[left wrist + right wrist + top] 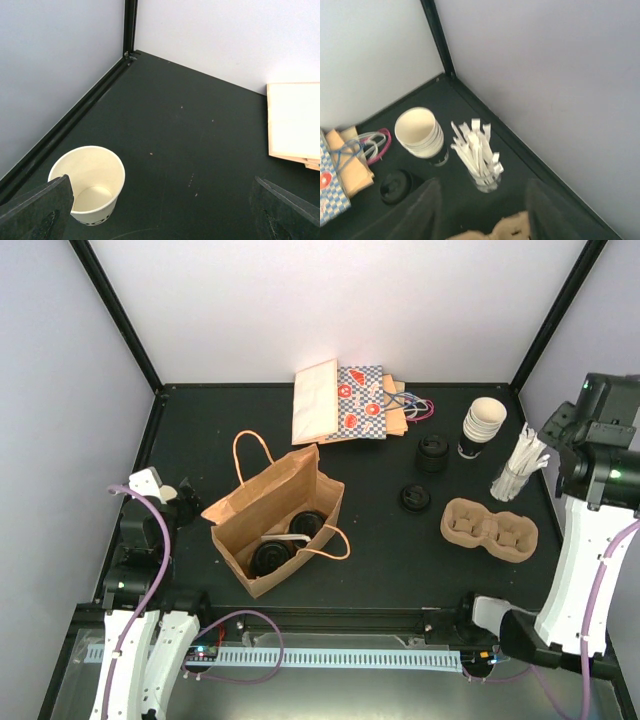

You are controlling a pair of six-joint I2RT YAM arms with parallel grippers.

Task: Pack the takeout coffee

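The takeout coffee (270, 558) shows only as a round black plastic lid low inside the open brown paper bag with twisted handles (240, 510). The bag stands left of the table's (200, 430) middle. A second black lid (308, 524) sits just beside the first in the bag. The bag's walls hide whatever is under both lids, and a pale strip between them is too small to make out.

The left gripper (161, 190) stands wide apart over the table's left edge and holds nothing. Only its two dark fingertips show, cut off at the wrist picture's lower corners. An unlidded white paper cup (90, 182) stands just beside the left one, its rim partly covered by that finger.

The right gripper (484, 200) hangs above the far right corner. Its fingers are blurred but plainly parted, with nothing between them. Below it are a stack of cream paper cups (420, 132), a clear glass of white paper-wrapped sticks (477, 152) and a loose black lid (395, 186). A moulded cardboard cup carrier (490, 528) lies near the right edge and is cut off in the wrist view. Flat cream and blue-checked paper bags (340, 405) lie overlapping at the far edge.
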